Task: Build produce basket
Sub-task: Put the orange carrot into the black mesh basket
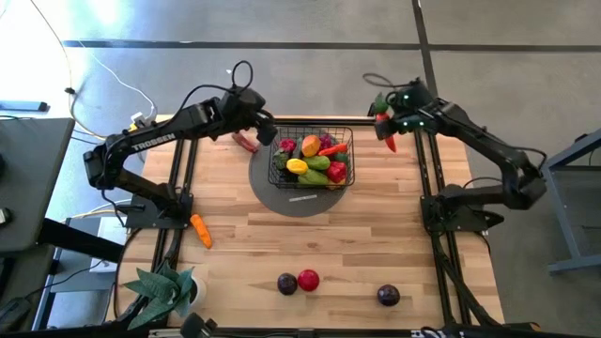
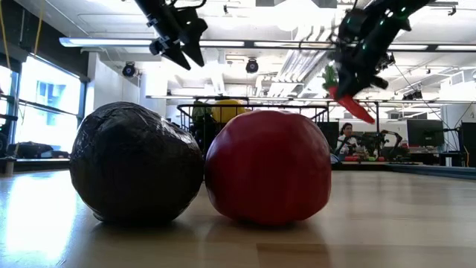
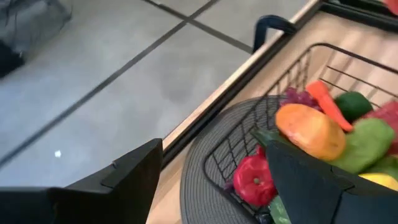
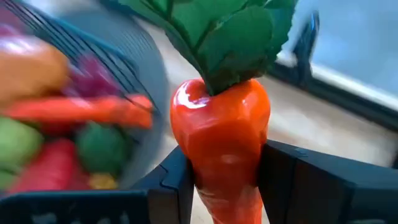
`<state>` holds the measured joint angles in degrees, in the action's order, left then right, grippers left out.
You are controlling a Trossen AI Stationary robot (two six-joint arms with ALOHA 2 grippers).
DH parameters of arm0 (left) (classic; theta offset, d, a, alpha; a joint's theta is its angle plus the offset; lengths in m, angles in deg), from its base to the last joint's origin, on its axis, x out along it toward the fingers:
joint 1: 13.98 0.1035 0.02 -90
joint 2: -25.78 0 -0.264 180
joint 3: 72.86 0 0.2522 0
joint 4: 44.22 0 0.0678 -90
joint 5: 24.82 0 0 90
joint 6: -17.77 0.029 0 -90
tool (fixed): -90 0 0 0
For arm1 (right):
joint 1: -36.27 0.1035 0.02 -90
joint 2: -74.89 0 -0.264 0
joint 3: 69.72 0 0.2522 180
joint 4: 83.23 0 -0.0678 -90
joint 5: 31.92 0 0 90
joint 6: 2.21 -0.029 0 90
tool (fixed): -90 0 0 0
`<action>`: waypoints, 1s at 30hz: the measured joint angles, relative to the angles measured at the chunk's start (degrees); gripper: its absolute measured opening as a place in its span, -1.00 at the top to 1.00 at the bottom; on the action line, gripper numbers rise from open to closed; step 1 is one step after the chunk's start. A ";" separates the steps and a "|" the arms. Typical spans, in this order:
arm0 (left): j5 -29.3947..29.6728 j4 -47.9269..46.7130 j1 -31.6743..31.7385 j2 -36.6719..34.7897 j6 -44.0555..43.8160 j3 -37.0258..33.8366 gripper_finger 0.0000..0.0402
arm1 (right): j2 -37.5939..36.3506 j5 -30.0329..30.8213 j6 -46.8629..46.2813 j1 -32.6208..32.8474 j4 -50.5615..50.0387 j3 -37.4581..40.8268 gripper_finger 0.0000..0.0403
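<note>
The black wire basket (image 1: 312, 158) stands on a round grey mat (image 1: 299, 199) and holds several toy fruits and vegetables (image 3: 311, 130). My left gripper (image 1: 267, 131) hovers open above the basket's left side, nothing between its fingers (image 3: 124, 180). My right gripper (image 1: 392, 120) is up in the air to the right of the basket, shut on a red-orange carrot (image 4: 221, 137) with green leaves (image 4: 217, 31). In the low view the carrot (image 2: 349, 98) hangs high above the table, right of the basket (image 2: 253, 113). My right gripper pinches the carrot's thick upper body (image 4: 217, 180), just below the leaves, between its two fingers (image 4: 280, 180). The fingers slant down from the table's right side. The carrot is lifted clear and tilted, leafy end up and pointed tip (image 2: 366, 115) lower.
An orange carrot (image 1: 201, 230) lies at the table's left, and a reddish piece (image 1: 246, 142) lies left of the basket. A dark plum (image 1: 287, 284), a red apple (image 1: 308, 280) and another plum (image 1: 388, 296) sit near the front edge. A potted plant (image 1: 164, 289) stands front left.
</note>
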<state>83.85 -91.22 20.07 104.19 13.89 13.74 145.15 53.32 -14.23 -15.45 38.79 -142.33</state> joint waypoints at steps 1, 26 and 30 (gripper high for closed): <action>-0.02 -0.14 0.51 0.00 -1.13 0.00 -0.38 | -1.15 -0.75 -1.18 0.03 1.32 0.00 0.47; -6.07 -16.53 14.45 2.59 -9.99 0.02 -0.38 | -4.10 0.71 -29.28 18.44 25.36 -0.01 0.45; -6.18 -17.06 15.63 4.97 -12.46 0.02 -0.38 | -0.97 0.86 -29.89 20.30 25.76 -0.02 0.45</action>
<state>77.67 -108.28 35.71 109.16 1.44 13.76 144.18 54.18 -44.12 4.85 64.55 -142.35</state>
